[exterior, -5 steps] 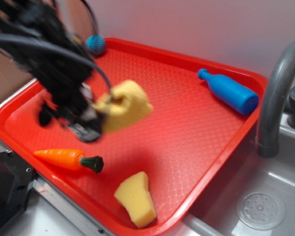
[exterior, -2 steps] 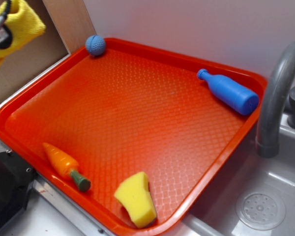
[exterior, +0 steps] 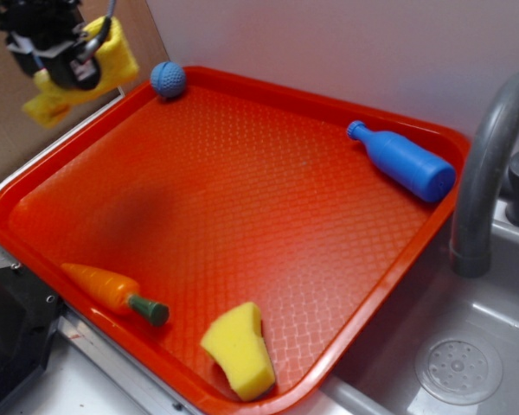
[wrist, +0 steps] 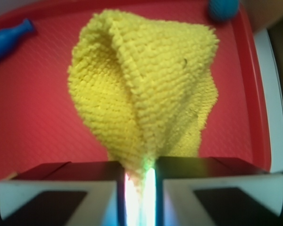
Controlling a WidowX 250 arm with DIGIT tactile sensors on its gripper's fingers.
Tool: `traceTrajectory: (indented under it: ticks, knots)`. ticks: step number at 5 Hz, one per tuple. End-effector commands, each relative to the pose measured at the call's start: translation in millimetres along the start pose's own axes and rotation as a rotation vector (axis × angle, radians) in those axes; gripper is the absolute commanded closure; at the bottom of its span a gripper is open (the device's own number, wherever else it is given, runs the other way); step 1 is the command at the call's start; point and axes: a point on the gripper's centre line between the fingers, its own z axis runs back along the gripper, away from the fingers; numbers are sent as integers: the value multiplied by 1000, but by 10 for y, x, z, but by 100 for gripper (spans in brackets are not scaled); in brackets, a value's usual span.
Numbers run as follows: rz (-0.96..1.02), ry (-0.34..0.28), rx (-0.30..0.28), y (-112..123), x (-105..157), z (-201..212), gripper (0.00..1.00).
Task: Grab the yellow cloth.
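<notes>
The yellow cloth [exterior: 112, 62] hangs in the air above the tray's far left corner, bunched and drooping from my gripper [exterior: 76, 62], which is shut on it. In the wrist view the fuzzy yellow cloth [wrist: 141, 84] fans out from a pinched fold between the two fingers of the gripper [wrist: 140, 181], with the red tray [wrist: 33, 108] far below.
On the red tray [exterior: 268, 190] lie a blue ball [exterior: 168, 79] at the far left corner, a blue bottle [exterior: 405, 162] at the far right, a toy carrot [exterior: 112, 291] and a pale yellow sponge wedge [exterior: 240, 350] near the front edge. A sink faucet [exterior: 489, 164] stands at right.
The gripper lifted the cloth off the tray to the upper left and has since come slightly to the right. The carrot has shifted and turned near the front edge.
</notes>
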Motion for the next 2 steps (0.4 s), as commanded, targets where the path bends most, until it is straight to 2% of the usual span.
traceTrajectory:
  ticks: [1,2]
  knots:
    - [-39,-43,30,-548,62,522,100]
    - [-56,-49,23,-543,52,495,100]
